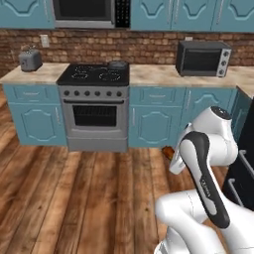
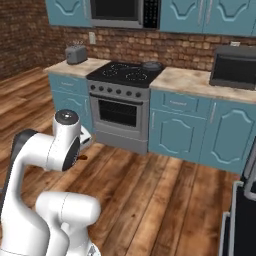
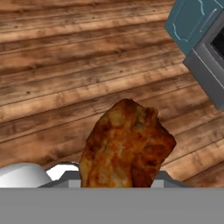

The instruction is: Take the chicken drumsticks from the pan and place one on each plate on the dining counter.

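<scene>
My arm: glossy white shell, rounded fat links, smooth moulded surfaces. Dark charcoal band runs the length of one link in the left base view, curved like a strap, with small pale lettering on it, too small to read. Joint caps are round discs, dark grey centre with a lighter rim; one tops the upper joint in each base view. From the right base view the elbow link has a black side panel against white. Lower body is a bulbous white housing. No cables or screws that I can make out.
</scene>
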